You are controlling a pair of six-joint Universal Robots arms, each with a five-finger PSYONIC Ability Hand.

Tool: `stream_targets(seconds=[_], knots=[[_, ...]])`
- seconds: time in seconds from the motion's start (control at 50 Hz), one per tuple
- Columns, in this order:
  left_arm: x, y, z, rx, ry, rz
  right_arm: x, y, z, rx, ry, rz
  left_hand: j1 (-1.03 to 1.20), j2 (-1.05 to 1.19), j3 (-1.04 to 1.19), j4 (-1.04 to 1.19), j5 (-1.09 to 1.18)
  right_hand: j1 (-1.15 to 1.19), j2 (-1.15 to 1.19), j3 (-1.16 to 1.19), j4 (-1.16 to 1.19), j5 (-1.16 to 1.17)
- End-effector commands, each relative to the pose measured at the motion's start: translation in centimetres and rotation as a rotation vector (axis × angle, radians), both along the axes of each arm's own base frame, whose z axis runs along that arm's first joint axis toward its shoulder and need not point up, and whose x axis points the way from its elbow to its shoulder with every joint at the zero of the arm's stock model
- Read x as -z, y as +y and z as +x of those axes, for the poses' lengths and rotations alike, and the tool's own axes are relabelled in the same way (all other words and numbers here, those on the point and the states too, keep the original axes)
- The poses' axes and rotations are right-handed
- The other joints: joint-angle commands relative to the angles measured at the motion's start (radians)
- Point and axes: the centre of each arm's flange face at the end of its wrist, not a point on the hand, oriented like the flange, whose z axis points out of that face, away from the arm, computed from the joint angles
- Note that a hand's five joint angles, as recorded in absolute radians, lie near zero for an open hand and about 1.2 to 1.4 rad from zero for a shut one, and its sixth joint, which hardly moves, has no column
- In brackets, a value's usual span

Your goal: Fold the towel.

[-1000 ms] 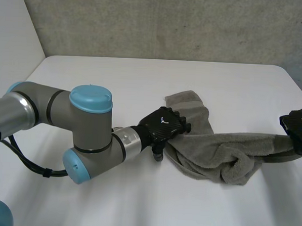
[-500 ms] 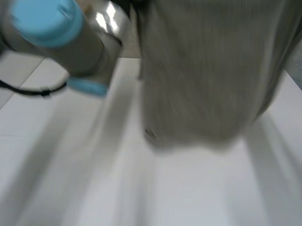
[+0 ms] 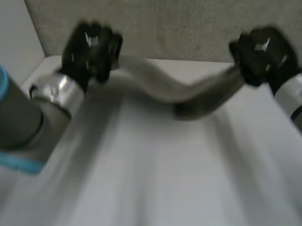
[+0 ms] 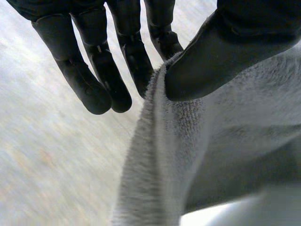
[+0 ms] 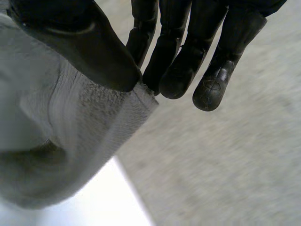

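Clearly the left robot hand (image 3: pixel 91 46) is clamped on the towel (image 3: pixel 192 97), its thumb (image 4: pixel 221 56) pressing the pile against straight fingers (image 4: pixel 136 61) right at the hemmed edge, and the right robot hand (image 3: pixel 263 50) pinches the same way, its own thumb bearing down on what looks like a corner. Between them the towel hangs in the air as a narrow band, sagging in the middle, above the far part of the desk (image 3: pixel 163 174) and clear of it, with the grey wall (image 3: pixel 171 23) behind. I judge this to be the opening-out step: the cloth is lifted and drawn between two held points so that it can be laid flat before any fold is made. The next move calls for both pinches to hold while the arms bring the towel down, the hands staying well apart so the sag is taken up and the cloth lands spread rather than bunched. The head view gives the span, the sag and the height over the desk; the wrist views give what it cannot, namely how each thumb meets the fingers and how near the edge each grip sits
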Motion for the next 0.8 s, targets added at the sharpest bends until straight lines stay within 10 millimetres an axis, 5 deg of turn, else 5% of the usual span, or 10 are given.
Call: stream_targets(seconds=[0.02, 0.1, 0.32, 0.48, 0.58, 0.8], knots=[[7.6, 1.9, 1.8, -0.02, -0.179, 0.08, 7.5, 3.1, 0.7, -0.041, 0.089, 0.213, -0.047, -0.102, -0.143, -0.113, -0.256, 0.071, 0.058, 0.061, 0.061, 0.037], [11.6, 2.1, 3.1, -0.05, -0.27, 0.118, 9.4, 4.1, 0.0, -0.029, 0.11, 0.279, -0.047, -0.102, -0.143, -0.113, -0.256, 0.071, 0.058, 0.061, 0.061, 0.037], [15.2, 2.1, 3.2, -0.048, -0.324, 0.19, 9.8, 5.6, -0.8, -0.021, 0.116, 0.303, -0.047, -0.102, -0.143, -0.113, -0.256, 0.071, 0.058, 0.061, 0.061, 0.037], [16.3, 1.7, 3.1, -0.056, -0.333, 0.207, 10.3, 4.3, -2.7, 0.061, 0.091, 0.318, -0.819, -0.874, -0.915, -0.884, -1.027, 0.071, 0.058, 0.061, 0.061, 0.037], [16.1, 1.7, 3.3, -0.067, -0.336, 0.204, 9.8, 2.1, -4.9, 0.195, 0.016, 0.314, -0.851, -0.906, -0.947, -0.917, -1.06, 0.071, 0.058, 0.061, 0.061, 0.037], [15.5, 2.5, 4.9, -0.179, -0.343, 0.223, 9.7, 1.0, -6.4, 0.289, -0.048, 0.337, -0.837, -0.892, -0.933, -0.902, -1.045, 0.071, 0.058, 0.061, 0.061, 0.037]])
